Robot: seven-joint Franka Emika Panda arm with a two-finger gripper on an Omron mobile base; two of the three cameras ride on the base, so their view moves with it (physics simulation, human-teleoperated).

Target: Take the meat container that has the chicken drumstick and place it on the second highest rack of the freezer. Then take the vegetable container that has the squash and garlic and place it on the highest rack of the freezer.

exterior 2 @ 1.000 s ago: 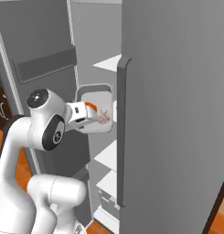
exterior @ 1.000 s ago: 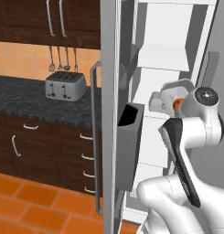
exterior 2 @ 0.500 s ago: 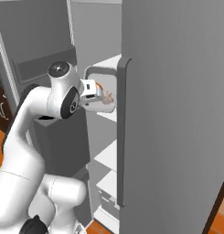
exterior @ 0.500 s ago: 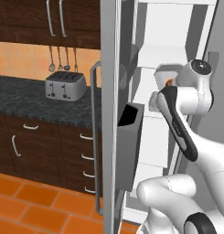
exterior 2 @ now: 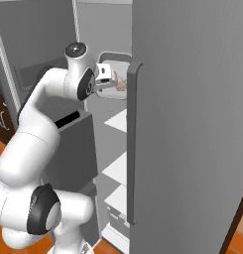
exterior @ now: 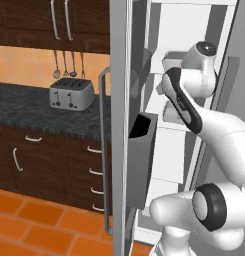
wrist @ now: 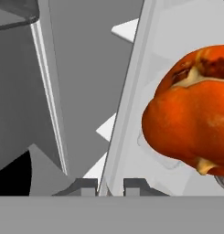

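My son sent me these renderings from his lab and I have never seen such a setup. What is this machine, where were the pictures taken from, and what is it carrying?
It is a simulated white robot arm on a driving base, reaching into an open grey freezer. Two pictures come from cameras behind the arm, left and right; the third looks along its hand. Its two dark fingers pinch the wall of a clear plastic container holding an orange squash and garlic, raised near the upper racks. A silver toaster sits on the dark counter.
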